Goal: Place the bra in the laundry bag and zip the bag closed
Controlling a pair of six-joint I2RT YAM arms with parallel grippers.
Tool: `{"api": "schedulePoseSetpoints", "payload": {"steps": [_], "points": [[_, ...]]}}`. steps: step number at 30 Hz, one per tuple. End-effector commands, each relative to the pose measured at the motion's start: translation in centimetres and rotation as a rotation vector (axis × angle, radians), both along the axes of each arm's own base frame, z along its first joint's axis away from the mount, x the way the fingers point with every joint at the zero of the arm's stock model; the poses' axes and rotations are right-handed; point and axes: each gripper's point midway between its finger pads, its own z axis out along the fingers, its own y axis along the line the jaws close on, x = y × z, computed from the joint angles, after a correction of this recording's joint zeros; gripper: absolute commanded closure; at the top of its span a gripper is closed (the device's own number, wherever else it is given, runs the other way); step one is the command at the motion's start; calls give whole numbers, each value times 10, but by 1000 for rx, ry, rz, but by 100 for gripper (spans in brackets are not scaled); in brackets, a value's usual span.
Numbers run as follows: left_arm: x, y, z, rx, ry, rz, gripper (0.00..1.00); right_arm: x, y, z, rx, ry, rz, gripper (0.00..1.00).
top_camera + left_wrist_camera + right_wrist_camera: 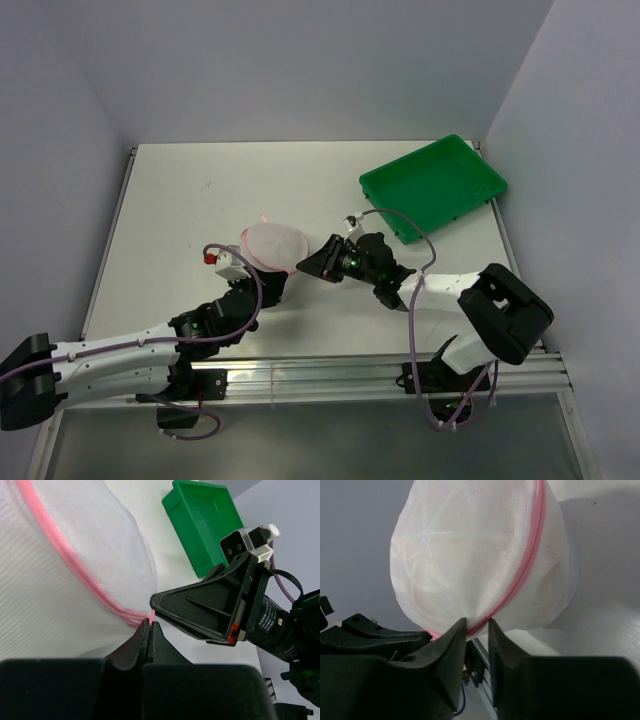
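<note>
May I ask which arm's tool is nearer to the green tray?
Right. The right tool is at the laundry bag, on its tray-facing side; the left tool pinches the bag's near edge, farther from the green tray.

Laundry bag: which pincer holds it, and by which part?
Left pincer is shut on the laundry bag at its pink zipper rim. Right pincer flanks that rim, tips slightly apart; whether it grips cannot be told.
</note>
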Motion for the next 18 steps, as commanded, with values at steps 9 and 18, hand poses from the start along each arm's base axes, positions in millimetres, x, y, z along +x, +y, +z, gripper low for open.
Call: {"api": "schedulePoseSetpoints", "payload": {"steps": [9, 18], "points": [[-5, 42, 3, 31, -3, 91, 100, 39, -8, 19, -12, -92, -16, 99], [-13, 91, -11, 91, 35, 193, 100, 102, -7, 23, -182, -149, 59, 99]]}}
